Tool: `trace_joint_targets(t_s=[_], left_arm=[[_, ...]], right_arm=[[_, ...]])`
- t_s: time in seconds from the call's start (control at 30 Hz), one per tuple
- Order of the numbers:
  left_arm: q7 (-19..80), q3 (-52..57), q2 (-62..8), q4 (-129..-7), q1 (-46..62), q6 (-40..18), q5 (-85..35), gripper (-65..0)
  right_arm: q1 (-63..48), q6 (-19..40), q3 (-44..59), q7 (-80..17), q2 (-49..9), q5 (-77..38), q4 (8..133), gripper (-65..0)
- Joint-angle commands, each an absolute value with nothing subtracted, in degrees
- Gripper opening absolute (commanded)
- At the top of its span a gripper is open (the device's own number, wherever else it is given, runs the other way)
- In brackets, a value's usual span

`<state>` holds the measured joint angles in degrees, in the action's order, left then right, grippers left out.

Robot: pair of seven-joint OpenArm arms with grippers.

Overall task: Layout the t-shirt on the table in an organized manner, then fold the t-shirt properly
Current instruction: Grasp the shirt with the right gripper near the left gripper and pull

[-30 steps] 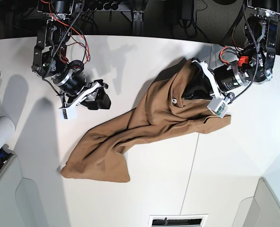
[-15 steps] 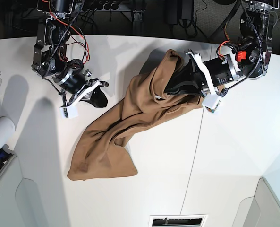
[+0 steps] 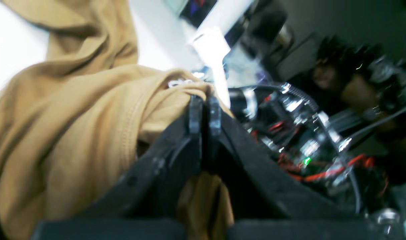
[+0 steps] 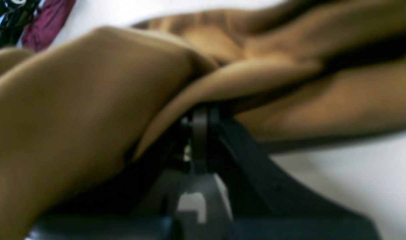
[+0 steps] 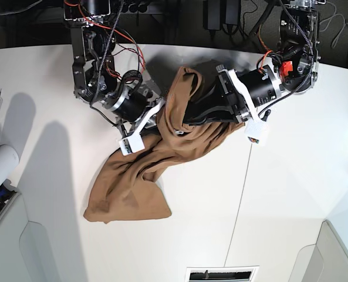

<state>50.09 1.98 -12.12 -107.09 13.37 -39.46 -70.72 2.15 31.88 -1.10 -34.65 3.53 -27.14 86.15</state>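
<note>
The tan t-shirt (image 5: 144, 170) lies bunched across the middle of the white bench (image 5: 291, 194), not spread flat: its lower part trails in loose folds toward the near left corner and ends in a crumpled heap on the surface, while its upper part is gathered into a raised hump nearer the far edge, between the two arms. The left gripper (image 3: 204, 111) has its jaws pressed together on a fold of the t-shirt, close to a stitched seam; cloth drapes over and beside the jaws, and more of it hangs below between the black fingers (image 3: 163, 160). In the base view this arm reaches in from the far right side, its end buried in the raised hump. The right gripper (image 4: 199, 123) comes in from the far left side, its white-tipped end at the left flank of the bunched cloth. The right wrist view is blurred, but its jaws stand closed tight with folds of the t-shirt lying right over and against their tips; whether any cloth is actually pinched between them cannot be told. A thin dark seam (image 5: 239, 200) runs across the bench to the right of the t-shirt, clear of the fabric.
</note>
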Motion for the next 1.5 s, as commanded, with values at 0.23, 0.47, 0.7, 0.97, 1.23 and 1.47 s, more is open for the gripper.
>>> trace_joint_targets(t_s=[0.23,0.47,0.7,0.97,1.23,1.47], left_arm=[[49.89,11.33,-10.85,-108.05,13.13,-40.00,-73.49,-65.0],[49.98,14.41,-11.51,-108.03,17.32,-40.00,-73.45,-65.0],[50.06,14.94,-11.62,-108.05,20.23,-40.00,-73.47,-65.0],[50.43,20.34,-15.00,-108.05,20.99,-40.00,-74.00,-65.0],[50.81,21.12,-17.28,-108.03,21.02,-40.00,-73.41,-65.0],[51.29,21.12,-17.32,-108.03,21.02,-40.00,-73.03,-65.0]], right_arm=[[13.65,32.73,-1.15,-32.77,6.66,-21.74,87.37,-65.0],[18.90,32.01,-1.13,-34.37,6.66,-19.07,87.35,-65.0],[15.70,27.92,1.04,-36.16,3.73,-11.51,87.35,-65.0],[13.10,27.16,10.15,-35.79,-0.32,-11.55,87.33,-65.0],[14.48,24.99,16.14,-31.09,-0.30,-13.93,82.96,-33.1],[18.09,21.76,16.12,-24.40,-0.32,-11.18,71.46,-30.4]])
